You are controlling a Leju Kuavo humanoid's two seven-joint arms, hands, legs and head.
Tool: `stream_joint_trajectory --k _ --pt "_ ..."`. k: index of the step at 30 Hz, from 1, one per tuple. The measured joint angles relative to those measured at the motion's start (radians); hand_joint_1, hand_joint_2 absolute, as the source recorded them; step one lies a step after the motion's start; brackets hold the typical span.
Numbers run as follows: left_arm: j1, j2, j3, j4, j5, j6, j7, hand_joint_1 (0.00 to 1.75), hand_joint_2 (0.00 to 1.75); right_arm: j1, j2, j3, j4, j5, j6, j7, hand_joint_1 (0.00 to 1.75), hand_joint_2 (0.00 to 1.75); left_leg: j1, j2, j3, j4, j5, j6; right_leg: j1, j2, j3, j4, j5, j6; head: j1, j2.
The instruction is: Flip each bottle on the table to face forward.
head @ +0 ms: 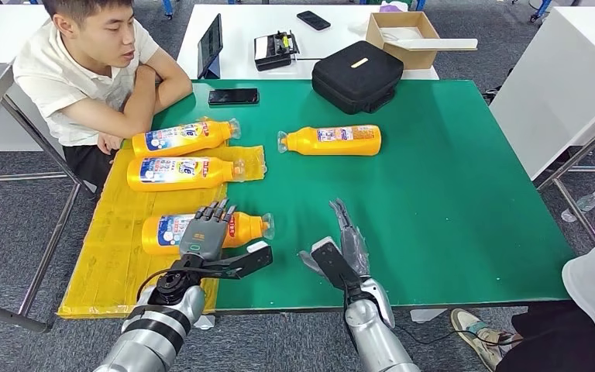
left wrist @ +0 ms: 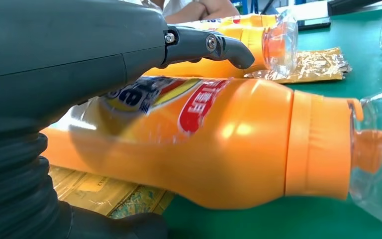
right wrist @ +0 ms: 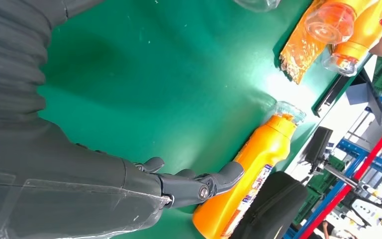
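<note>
Left robot hand [head: 205,236] lies on the nearest orange bottle [head: 201,230], lower left of frame, fingers draped over its label, thumb out to the side. Right robot hand [head: 344,246] hovers lower centre above green tabletop [head: 449,194], fingers straight, holding nothing. Two more bottles [head: 184,137] [head: 184,171] upper left on yellow sheet [head: 112,256], a fourth [head: 330,140] at upper centre.

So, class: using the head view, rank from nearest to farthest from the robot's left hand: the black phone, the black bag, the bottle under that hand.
1. Bottle under the left hand: nearest bottle, touching it.
2. Black phone: far edge, left.
3. Black bag: far edge, further right.
</note>
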Motion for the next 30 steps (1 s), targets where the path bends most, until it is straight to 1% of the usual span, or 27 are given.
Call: stream_joint_trajectory --k 4,11,14,19,22,24,26,28,29,30 --pt "0.016 -0.006 -0.010 -0.013 0.000 0.015 -0.017 0.00 1.75 0.001 -0.002 0.001 0.002 0.001 -0.002 0.004 0.00 1.75 0.000 0.000 0.000 0.000 0.000 0.000 0.000 0.000 0.000 0.000 0.000 0.000 0.000 0.000" --pt "0.069 -0.021 -0.042 -0.090 0.001 0.013 -0.041 0.00 1.75 0.007 -0.006 0.001 0.002 0.002 -0.003 0.008 0.00 1.75 0.000 0.000 -0.001 0.000 0.000 0.000 0.000 0.000 -0.001 0.000 0.000 0.000 0.000 0.000" --pt "0.092 -0.024 -0.053 -0.121 0.008 0.027 -0.056 0.00 1.75 0.011 -0.007 0.001 0.001 0.008 -0.006 0.009 0.00 1.75 0.000 0.000 -0.001 0.000 0.000 0.000 0.000 0.000 -0.002 0.000 0.000 0.000 0.000 0.000" --pt "0.170 -0.030 -0.090 -0.249 0.037 0.067 -0.087 0.00 1.75 0.037 -0.009 0.000 -0.020 0.015 -0.023 0.017 0.00 1.75 0.000 0.000 -0.004 0.000 0.000 0.000 0.000 0.000 -0.004 0.000 0.000 0.000 0.000 0.000" --pt "0.225 -0.029 -0.119 -0.349 0.064 0.083 -0.099 0.00 1.75 0.064 -0.012 -0.003 -0.053 0.010 -0.032 0.024 0.00 1.75 0.000 0.000 -0.005 0.000 0.000 0.000 0.000 0.000 -0.006 0.000 0.000 0.000 0.000 0.000" --pt "0.270 -0.024 -0.142 -0.429 0.109 0.111 -0.117 0.00 1.75 0.093 -0.010 -0.013 -0.093 -0.011 -0.030 0.024 0.00 1.75 0.000 0.000 -0.006 0.000 0.000 0.000 0.000 0.000 -0.007 0.000 0.000 0.000 0.000 0.000" --pt "0.323 -0.019 -0.162 -0.519 0.201 0.141 -0.151 0.00 1.75 0.132 0.000 -0.035 -0.153 -0.080 0.017 0.023 0.00 0.87 0.000 0.000 -0.007 0.000 -0.001 0.000 0.000 0.000 -0.007 0.000 0.000 0.000 0.000 0.000" --pt "0.376 -0.016 -0.174 -0.609 0.342 0.143 -0.196 0.00 1.75 0.172 0.017 -0.064 -0.224 -0.175 0.098 0.029 0.00 0.87 0.000 0.000 -0.008 0.000 -0.001 0.000 0.000 0.000 -0.008 0.000 -0.001 0.000 0.000 0.000" --pt "0.402 -0.015 -0.176 -0.650 0.437 0.123 -0.221 0.00 1.75 0.192 0.027 -0.078 -0.262 -0.219 0.135 0.038 0.00 1.31 0.000 0.000 -0.008 0.000 -0.001 -0.001 0.000 0.000 -0.009 0.000 -0.001 0.000 0.000 0.000" --pt "0.427 -0.015 -0.174 -0.690 0.548 0.092 -0.246 0.00 1.31 0.214 0.039 -0.093 -0.303 -0.253 0.164 0.050 0.00 1.75 0.000 0.000 -0.008 0.000 -0.001 -0.001 0.000 0.000 -0.009 0.000 -0.001 0.000 0.000 0.000"
